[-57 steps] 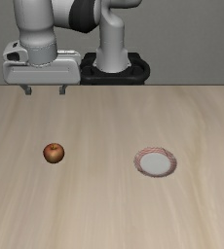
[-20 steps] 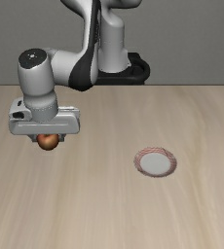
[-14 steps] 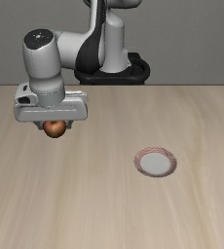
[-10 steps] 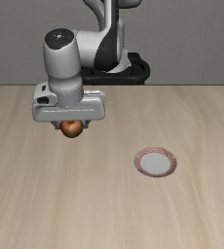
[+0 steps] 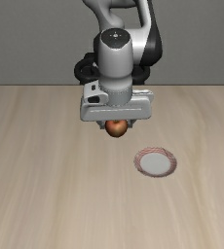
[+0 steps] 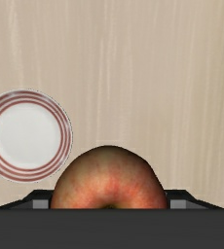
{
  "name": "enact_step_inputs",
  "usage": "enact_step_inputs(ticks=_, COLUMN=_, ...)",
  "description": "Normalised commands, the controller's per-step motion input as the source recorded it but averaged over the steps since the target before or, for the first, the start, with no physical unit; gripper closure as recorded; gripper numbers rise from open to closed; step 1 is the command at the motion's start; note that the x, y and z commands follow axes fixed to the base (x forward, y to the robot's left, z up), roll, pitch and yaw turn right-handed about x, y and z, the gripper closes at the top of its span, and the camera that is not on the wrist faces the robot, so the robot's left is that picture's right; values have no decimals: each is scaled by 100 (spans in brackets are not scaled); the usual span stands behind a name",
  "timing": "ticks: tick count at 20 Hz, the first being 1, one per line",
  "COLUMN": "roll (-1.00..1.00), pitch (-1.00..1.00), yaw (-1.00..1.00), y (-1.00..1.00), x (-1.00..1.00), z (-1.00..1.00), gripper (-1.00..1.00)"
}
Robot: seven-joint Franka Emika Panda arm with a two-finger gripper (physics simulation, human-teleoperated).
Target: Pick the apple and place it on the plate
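Arm: the grey and white Franka arm [image 5: 120,44] bends forward over the table, its wrist pointing straight down.
Gripper: the gripper [image 5: 115,123] hangs under the wide light hand, clamped on the apple from the two sides.
Apple: the red-brown apple [image 5: 115,128] sits tucked beneath the hand, its lower half showing, held off the tabletop.
Plate: a small white plate [image 5: 156,162] with a reddish striped rim lies flat, nearer the exterior view's right and forward of the apple, apart from it.
Table: pale wood-grain table [image 5: 46,195].
Base: dark base [image 5: 83,70] behind the arm.
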Motion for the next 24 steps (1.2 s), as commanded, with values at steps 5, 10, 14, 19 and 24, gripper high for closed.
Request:
enact_step_inputs(ticks=5, roll=0, pitch=0, yaw=0, y=100, x=0, z=0, gripper=100)
enact_step_inputs(ticks=10, roll=0, pitch=0, yaw=0, y=80, x=20, z=0, gripper=100)
enact_step_inputs(ticks=14, roll=0, pitch=0, yaw=0, y=0, x=50, z=-50, gripper=100)
enact_step_inputs(ticks=19, roll=0, pitch=0, yaw=0, y=0, x=-20, z=-60, gripper=-100)
enact_step_inputs(ticks=24, roll=0, pitch=0, yaw=0, y=0, x=0, z=0, gripper=-100)
